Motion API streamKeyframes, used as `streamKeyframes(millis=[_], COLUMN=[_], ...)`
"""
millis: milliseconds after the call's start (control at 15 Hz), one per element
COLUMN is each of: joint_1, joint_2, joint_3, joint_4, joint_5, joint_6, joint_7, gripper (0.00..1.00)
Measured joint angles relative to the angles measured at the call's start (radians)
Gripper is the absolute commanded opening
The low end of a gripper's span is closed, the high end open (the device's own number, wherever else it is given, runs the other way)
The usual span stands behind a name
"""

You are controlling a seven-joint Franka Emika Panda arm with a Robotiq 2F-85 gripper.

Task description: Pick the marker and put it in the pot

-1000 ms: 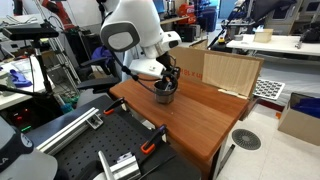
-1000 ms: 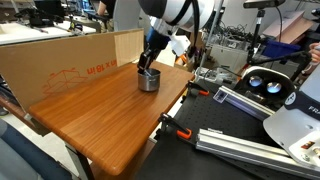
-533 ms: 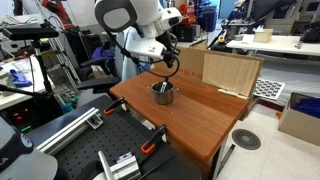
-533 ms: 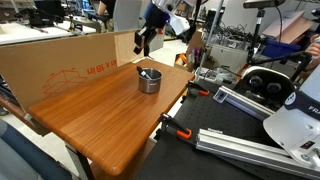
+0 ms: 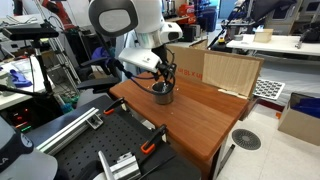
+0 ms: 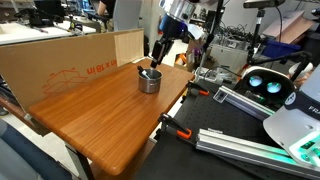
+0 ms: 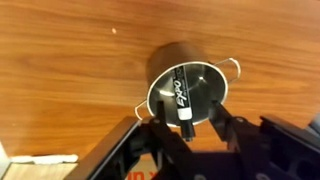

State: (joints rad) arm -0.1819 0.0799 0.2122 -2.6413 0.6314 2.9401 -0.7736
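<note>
In the wrist view the gripper (image 7: 182, 125) comes in from 6 o'clock, its two dark fingers (image 7: 228, 132) spread wide with nothing between them. One tip sits at about 8 o'clock of the pot (image 7: 172, 58) and one at about 4 o'clock, both above it and clear of the rim.

Only this view looks straight down into the pot. The marker (image 7: 185, 92) leans inside with one end up past the rim, running roughly from 12 to 6 o'clock. Its black cap is at 6 o'clock, nearest the fingers and between them but below them. The marker is thin and black with white lettering along the barrel. The pot is round, silver-grey metal, with small handles at 2 and 8 o'clock, and stands on the wooden table (image 7: 60, 60).

In both exterior views the gripper (image 5: 166, 78) (image 6: 158, 50) hangs just above the pot (image 5: 162, 95) (image 6: 149, 82). That gap in height cannot be read from the wrist view. The marker can be made out in the second one, sticking up out of the pot. Beyond the pot a cardboard box (image 5: 232, 72) (image 6: 60, 60) stands at the table's far edge.
</note>
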Motion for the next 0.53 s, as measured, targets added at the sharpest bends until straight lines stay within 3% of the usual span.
streamKeyframes(millis=[533], joint_1=[0.003], joint_2=[0.000], joint_3=[0.001], joint_4=[0.004], joint_5=[-0.003], joint_6=[-0.001], joint_7=[0.007], gripper=[0.52])
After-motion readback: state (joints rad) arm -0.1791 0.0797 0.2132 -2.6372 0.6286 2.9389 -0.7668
